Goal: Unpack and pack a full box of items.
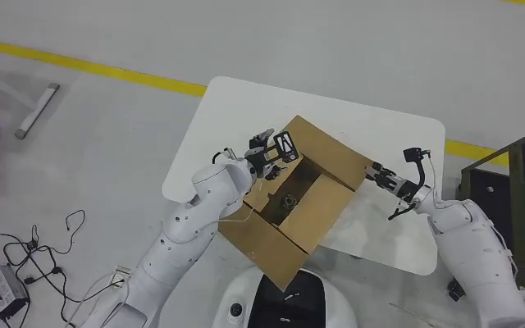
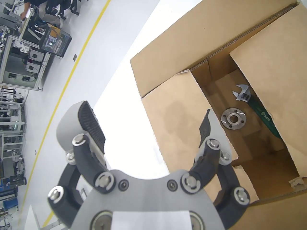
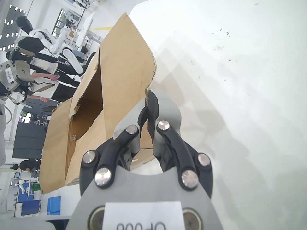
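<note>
1. While the brown cardboard box [image 1: 305, 197] stands open on the white rounded table [image 1: 246, 107] with tools inside, the unpacking step seems to be in hand.
2. At the box's far side, the right gripper [image 3: 148, 107] is clenched on the corner of the side flap [image 3: 124, 60], holding it outward.
3. Over the opposite inner flap [image 2: 177, 92], the left gripper [image 2: 146, 111] hovers empty, its fingers spread wide.
4. On the box floor lie a round silver metal flange [image 2: 233, 118] and a green-handled adjustable wrench [image 2: 254, 104], just beside each other. Both are below and apart from the left fingers, and the flange is nearer.
5. Next, I judge, the left gripper must descend through the opening, clear of the flap edge, and close on the flange.
</note>
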Available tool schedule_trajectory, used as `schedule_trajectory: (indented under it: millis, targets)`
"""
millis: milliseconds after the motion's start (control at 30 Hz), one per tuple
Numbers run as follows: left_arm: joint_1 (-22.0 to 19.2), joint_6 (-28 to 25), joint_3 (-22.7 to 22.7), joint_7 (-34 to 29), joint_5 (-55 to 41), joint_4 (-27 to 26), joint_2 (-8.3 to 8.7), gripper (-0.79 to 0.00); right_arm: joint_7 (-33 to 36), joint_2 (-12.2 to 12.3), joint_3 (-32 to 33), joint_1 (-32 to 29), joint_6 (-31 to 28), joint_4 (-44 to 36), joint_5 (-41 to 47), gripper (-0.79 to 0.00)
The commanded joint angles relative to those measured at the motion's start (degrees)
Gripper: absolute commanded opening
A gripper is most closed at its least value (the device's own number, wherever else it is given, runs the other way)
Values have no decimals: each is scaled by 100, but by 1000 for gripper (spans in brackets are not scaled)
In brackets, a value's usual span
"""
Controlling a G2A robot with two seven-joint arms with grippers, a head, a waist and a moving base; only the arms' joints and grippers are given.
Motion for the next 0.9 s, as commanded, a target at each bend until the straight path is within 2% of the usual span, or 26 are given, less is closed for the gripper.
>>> schedule_trajectory:
  millis: [0,133,200,233,267,333,400,533,667,733,767,800,867]
  targets:
    - [42,5,-12,-24,-78,-23,-1,0,-44,-6,-14,-3,-7,39,-14,-785]
    - [108,-2,-43,-57,-251,-69,-2,0,-108,-23,-32,-8,-17,97,50,-785]
    - [108,-2,-43,-57,-251,-69,-2,0,-152,-28,-23,-33,-146,101,150,-570]
    - [108,-2,-43,-57,-251,-69,-2,0,-161,-23,-9,-33,-217,96,164,-428]
    - [108,-2,-43,-57,-251,-69,-2,0,-191,-14,14,-34,-278,88,149,-148]
    - [108,-2,-43,-57,-251,-69,-2,0,-318,11,89,-72,-399,51,127,-37]
    - [108,-2,-43,-57,-251,-69,-2,0,-431,48,178,-120,-509,-38,49,0]
    - [108,-2,-43,-57,-251,-69,-2,0,-843,155,467,-328,-632,-415,-278,0]
    - [108,-2,-43,-57,-251,-69,-2,0,-1272,292,890,-749,-606,-1164,-691,0]
    - [108,-2,-43,-57,-251,-69,-2,0,-1495,368,1162,-1066,-541,-1716,-990,-49]
    - [108,-2,-43,-57,-251,-69,-2,0,-1619,403,1308,-1252,-471,-2020,-1158,-443]
    - [108,-2,-43,-57,-251,-69,-2,0,-1731,439,1457,-1460,-387,-2367,-1402,-785]
    - [161,21,-56,36,-277,-40,3,0,-1944,496,1730,-1892,-235,-3107,-1869,-785]
